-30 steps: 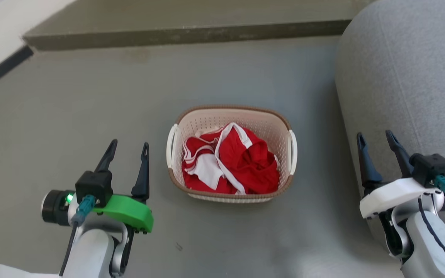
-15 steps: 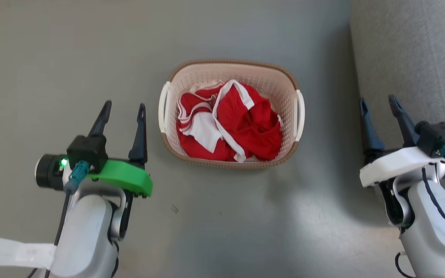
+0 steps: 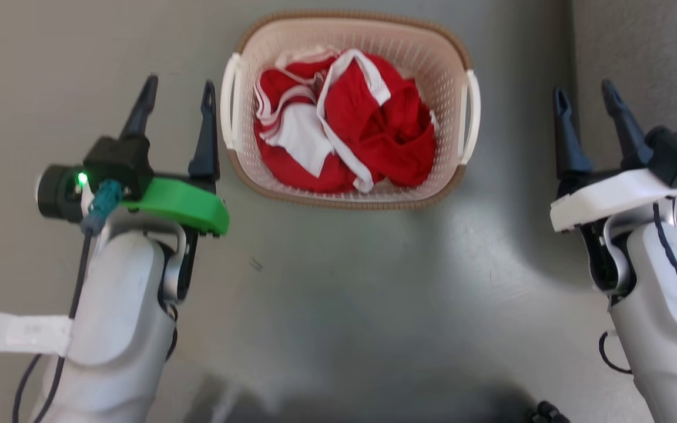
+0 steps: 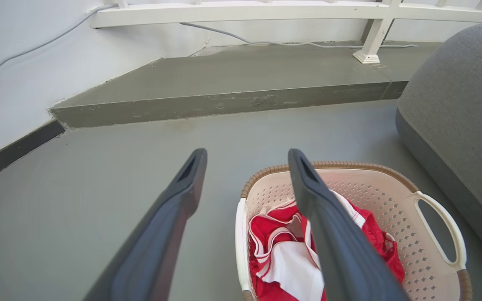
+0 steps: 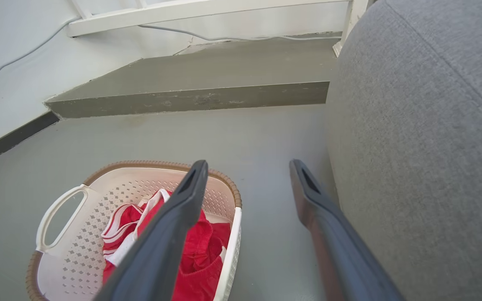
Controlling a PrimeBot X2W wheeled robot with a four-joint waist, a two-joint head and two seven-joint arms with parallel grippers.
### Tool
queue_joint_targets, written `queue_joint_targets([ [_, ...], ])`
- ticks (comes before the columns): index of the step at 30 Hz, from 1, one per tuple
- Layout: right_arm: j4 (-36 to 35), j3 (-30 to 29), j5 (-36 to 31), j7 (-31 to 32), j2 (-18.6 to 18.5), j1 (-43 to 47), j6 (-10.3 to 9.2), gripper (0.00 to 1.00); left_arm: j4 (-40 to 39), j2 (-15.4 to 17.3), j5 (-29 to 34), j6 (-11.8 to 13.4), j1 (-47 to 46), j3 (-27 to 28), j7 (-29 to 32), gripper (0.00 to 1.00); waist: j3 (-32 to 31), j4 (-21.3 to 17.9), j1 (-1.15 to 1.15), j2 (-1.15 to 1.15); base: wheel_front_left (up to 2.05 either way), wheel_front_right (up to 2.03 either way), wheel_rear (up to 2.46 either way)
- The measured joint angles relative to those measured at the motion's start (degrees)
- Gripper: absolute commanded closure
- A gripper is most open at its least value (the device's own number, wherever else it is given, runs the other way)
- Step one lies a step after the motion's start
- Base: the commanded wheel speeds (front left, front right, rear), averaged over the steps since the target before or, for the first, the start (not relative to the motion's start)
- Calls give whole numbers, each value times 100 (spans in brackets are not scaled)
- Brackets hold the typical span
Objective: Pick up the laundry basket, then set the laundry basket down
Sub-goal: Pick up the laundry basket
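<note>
Your left gripper (image 3: 180, 83) stands with its two dark fingers spread apart and nothing between them. Its inner finger lies just beside the left handle (image 3: 230, 100) of the laundry basket (image 3: 350, 202); they do not touch. Your right gripper (image 3: 584, 88) is likewise spread and holds nothing. It is set apart from the right handle (image 3: 472, 117), with a strip of grey floor (image 3: 515, 153) between them, and the grey couch (image 3: 644, 47) is close on its outer side. The laundry basket sits upright on the floor between the two grippers, reaching a little ahead of them, with red and white clothes (image 3: 374, 129) heaped inside. Beyond the basket the floor runs to a low concrete step (image 4: 224, 102). Behind that stands a white wall (image 4: 23, 62) with a white rail (image 4: 241, 10) along it.
</note>
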Motion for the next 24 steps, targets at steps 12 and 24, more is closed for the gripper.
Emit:
queue_joint_targets([
  [12, 4, -20, -4, 0, 44, -733, 63, 0, 344, -34, -2, -167, -878, 44, -1, 0, 900, -5, 0, 0, 0, 0, 0],
  [24, 713, 113, -25, -16, 321, -1301, 242, 0, 1395, -141, -182, -469, -1652, 92, 15, 0, 1382, 4, 0, 0, 0, 0, 0],
])
